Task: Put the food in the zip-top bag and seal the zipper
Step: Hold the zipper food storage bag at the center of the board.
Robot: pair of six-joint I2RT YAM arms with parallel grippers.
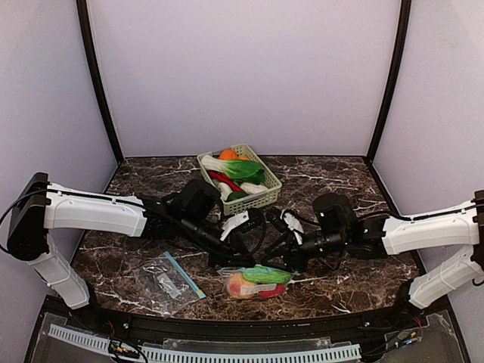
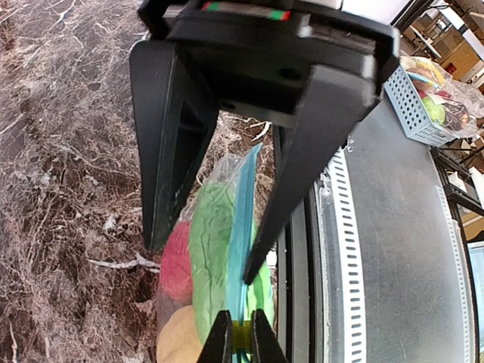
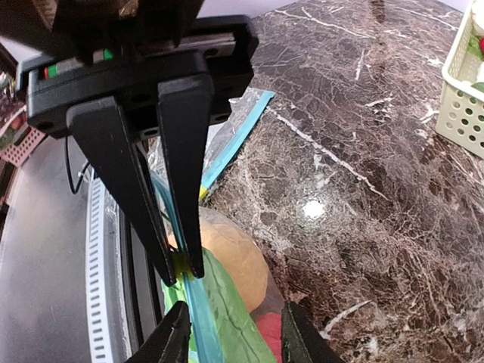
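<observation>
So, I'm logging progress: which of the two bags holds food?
The bulging bag at front centre, green and red showing through; the other bag, left of it, lies flat.

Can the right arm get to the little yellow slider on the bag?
Yes, it seems so: the right tool straddles the slider, nothing between, while the left tool pinches the bag.

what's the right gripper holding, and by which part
The right gripper pinches the zip-top bag by the yellow slider on its blue zipper.
</observation>
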